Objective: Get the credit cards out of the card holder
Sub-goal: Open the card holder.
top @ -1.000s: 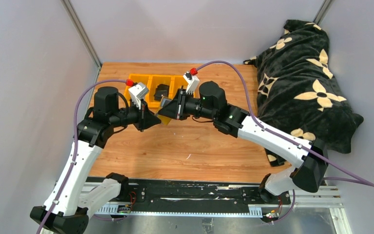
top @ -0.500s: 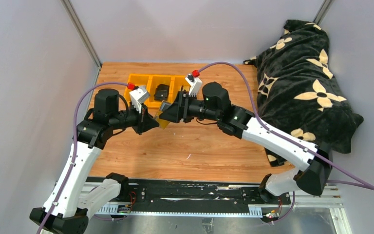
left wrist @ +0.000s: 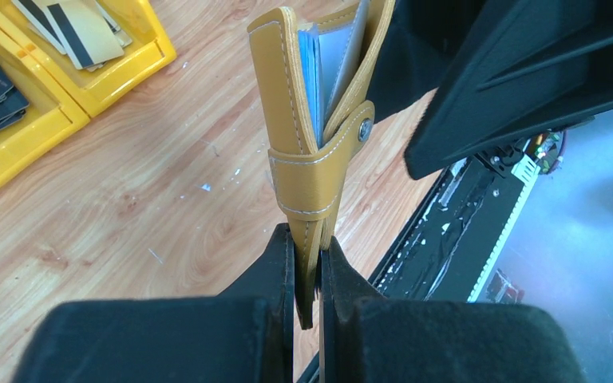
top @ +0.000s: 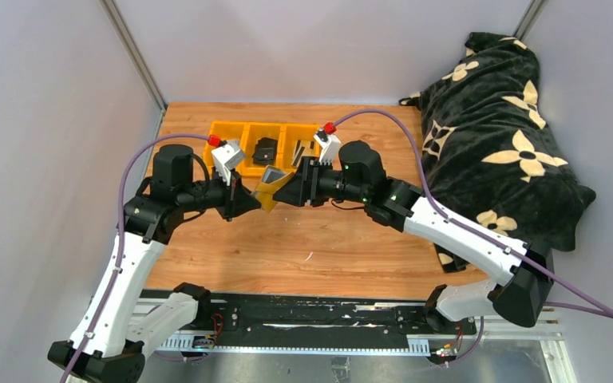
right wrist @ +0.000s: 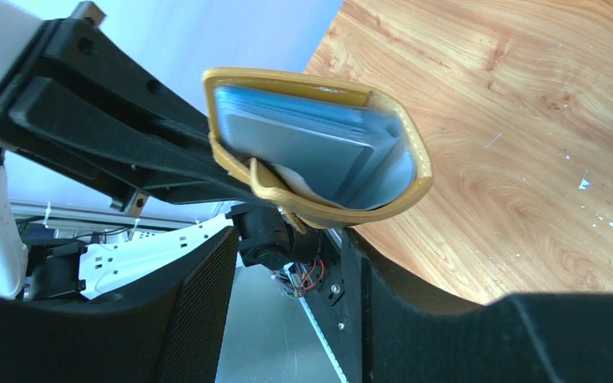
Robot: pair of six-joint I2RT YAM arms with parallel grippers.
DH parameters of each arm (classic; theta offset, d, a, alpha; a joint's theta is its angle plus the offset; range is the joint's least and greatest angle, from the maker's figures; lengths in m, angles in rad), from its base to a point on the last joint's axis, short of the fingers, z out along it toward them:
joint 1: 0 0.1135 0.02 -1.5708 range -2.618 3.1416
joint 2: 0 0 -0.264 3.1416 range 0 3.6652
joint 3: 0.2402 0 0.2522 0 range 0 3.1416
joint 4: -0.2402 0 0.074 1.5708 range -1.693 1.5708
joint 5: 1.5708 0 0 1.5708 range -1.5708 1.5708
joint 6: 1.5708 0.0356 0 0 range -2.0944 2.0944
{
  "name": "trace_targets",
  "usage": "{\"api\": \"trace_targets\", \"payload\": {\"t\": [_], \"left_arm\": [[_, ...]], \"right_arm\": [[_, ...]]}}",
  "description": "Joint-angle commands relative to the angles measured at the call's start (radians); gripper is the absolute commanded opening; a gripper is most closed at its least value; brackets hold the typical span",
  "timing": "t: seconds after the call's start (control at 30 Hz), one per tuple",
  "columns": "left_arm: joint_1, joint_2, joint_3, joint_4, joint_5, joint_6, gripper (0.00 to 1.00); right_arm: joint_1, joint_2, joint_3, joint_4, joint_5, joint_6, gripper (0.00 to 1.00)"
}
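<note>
Table (top: 327,239), 1, carrying 3 yellow bins (top: 247,124), likely for emptied cards | left gripper (left wrist: 307,255) pinching the card holder (left wrist: 275,88) by its lower edge, held clear above the table, mouth toward its partner | right gripper (right wrist: 289,239), jaws spread, empty, facing that mouth | credit cards (right wrist: 303,144) stacked inside, uncountable | loose cards (left wrist: 80,32) binned, at least 2

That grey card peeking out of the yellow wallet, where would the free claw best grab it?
Grip the exposed edge of the grey card at the open mouth of the card holder, coming from the end opposite the left gripper, which pinches the closed end. The card sits between the two flaps, so the open right gripper should probably close on its flat faces.
</note>
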Motion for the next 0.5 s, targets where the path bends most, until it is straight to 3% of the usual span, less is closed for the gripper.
{"api": "trace_targets", "payload": {"t": [0.0, 0.47], "left_arm": [[-0.004, -0.011, 0.042, 0.015, 0.04, -0.02, 0.0], [-0.005, -0.011, 0.016, 0.014, 0.019, 0.009, 0.0]], "right_arm": [[-0.01, 0.033, 0.036, -0.001, -0.001, -0.012, 0.54], [-0.01, 0.1, 0.105, 0.099, -0.073, 0.054, 0.45]]}}
